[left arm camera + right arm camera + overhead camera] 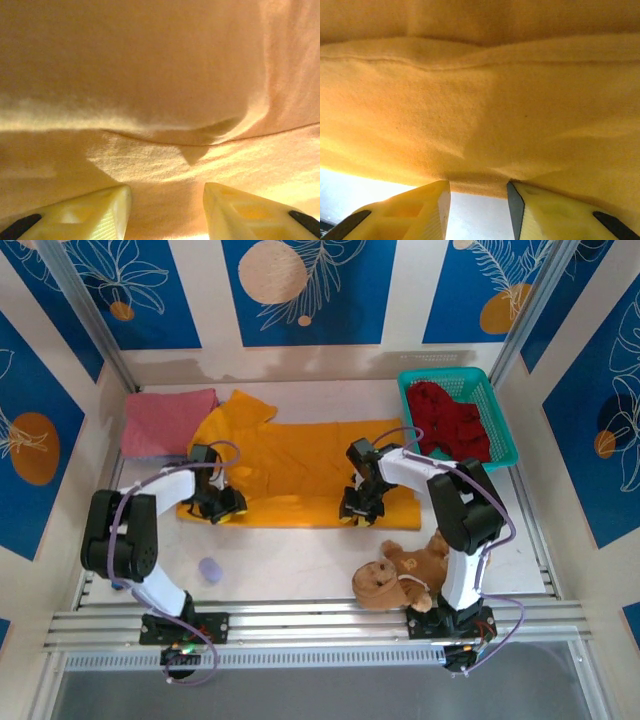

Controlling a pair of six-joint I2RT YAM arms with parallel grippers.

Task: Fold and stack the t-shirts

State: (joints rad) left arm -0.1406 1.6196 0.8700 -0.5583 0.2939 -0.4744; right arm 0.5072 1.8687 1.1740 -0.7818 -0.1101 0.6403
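A mustard-orange t-shirt (300, 465) lies spread across the middle of the table. My left gripper (222, 505) is down at its near-left hem and my right gripper (360, 505) at its near-right hem. In the left wrist view the left gripper (167, 210) stands open over the orange cloth (160, 100), which lies flat under the gap. The right gripper (479, 210) is open at the orange shirt's edge (480, 125), with bare table showing between its fingers. A salmon-pink shirt (165, 420) lies folded at the back left. A dark red shirt (455, 420) is heaped in the basket. The blue shirt is out of view.
The teal mesh basket (505, 435) stands at the back right. A brown teddy bear (400, 575) lies near the right arm's base. A small lavender object (209, 569) sits near the left arm's base. Blue-and-white walls close in the table on three sides.
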